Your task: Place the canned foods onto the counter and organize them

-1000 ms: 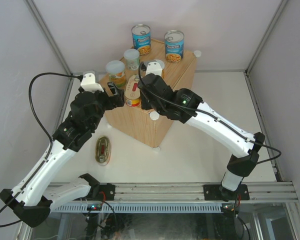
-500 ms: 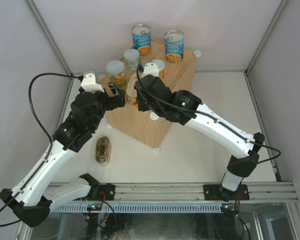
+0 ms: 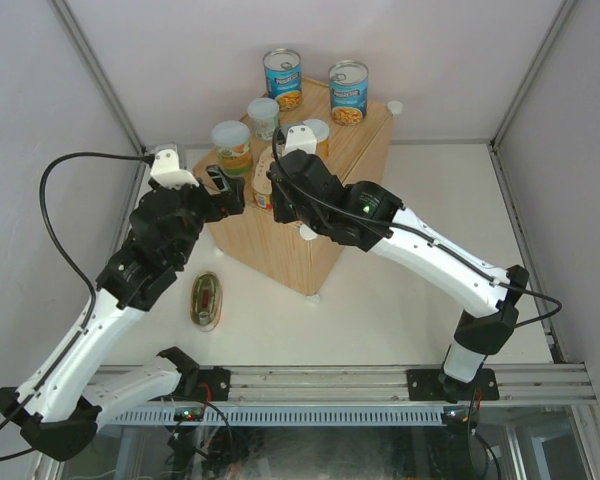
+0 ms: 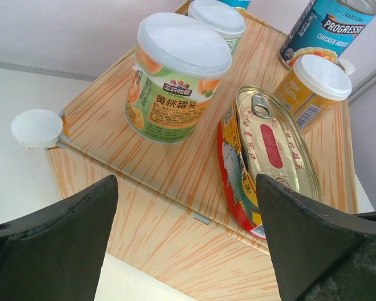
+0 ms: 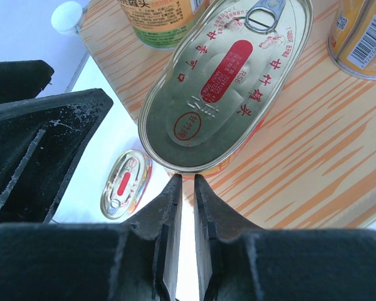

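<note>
The counter [image 3: 325, 215] is a wood-grain box with two blue-labelled cans [image 3: 283, 78] [image 3: 348, 92] at its back. Three small pale-lidded cans stand in front of them: green-labelled ones [image 3: 232, 147] [image 3: 264, 117] and an orange one [image 3: 317, 133]. A flat oval tin [image 5: 229, 81] [image 4: 269, 150] lies on top, its near end at the counter's front edge. My right gripper [image 5: 186, 180] [image 3: 275, 190] is shut and empty, tips against that end's rim. My left gripper [image 4: 187, 185] [image 3: 225, 190] hangs open just left of the tin, holding nothing. A second oval tin [image 3: 207, 299] [image 5: 125, 184] lies on the table.
White round knobs [image 4: 36, 128] [image 3: 395, 107] mark the counter's corners. White walls close in the table on the left, back and right. The left gripper's black finger [image 5: 44, 138] stands close beside the right gripper.
My right gripper has moved up and left against the oval tin's near end. My left arm has risen slightly, jaws a little wider.
</note>
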### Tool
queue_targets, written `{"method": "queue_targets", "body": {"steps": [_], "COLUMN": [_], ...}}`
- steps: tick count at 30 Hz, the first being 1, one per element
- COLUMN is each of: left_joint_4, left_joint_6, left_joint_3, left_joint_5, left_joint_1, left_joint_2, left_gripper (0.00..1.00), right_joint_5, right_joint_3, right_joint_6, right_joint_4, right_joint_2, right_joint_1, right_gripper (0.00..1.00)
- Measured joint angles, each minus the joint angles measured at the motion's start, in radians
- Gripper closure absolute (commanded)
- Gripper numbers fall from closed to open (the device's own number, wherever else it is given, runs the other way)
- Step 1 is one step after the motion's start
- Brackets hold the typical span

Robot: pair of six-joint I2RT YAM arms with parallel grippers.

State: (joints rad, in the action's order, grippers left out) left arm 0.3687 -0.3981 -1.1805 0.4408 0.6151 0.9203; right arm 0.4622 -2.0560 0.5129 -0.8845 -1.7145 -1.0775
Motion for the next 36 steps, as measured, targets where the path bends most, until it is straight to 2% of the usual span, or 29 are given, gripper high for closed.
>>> {"method": "queue_targets", "body": {"steps": [15,24,36], "left_joint_4": [0.000,-0.002,-0.010], "left_joint_6": [-0.002,-0.002,-0.003], "left_joint_3": [0.000,0.000,0.000], "left_joint_5": [0.012,0.011,0.000], "left_joint_1": [0.000,0.000,-0.003], "left_joint_2": [-0.028,-0.017,-0.003], "left_gripper": [0.06,0.06,0.06], "right_joint_5": [-0.002,0.017,0.026], "right_joint_3": [0.003,0.088,0.088], "right_joint_6": [0.000,0.000,-0.001], "right_joint_4": [-0.001,-0.008,0.000], "right_joint_2": [0.000,0.052,0.095], "right_joint_1": [-0.002,0.006,0.037], "right_gripper": [0.87,0.87,0.78]}}
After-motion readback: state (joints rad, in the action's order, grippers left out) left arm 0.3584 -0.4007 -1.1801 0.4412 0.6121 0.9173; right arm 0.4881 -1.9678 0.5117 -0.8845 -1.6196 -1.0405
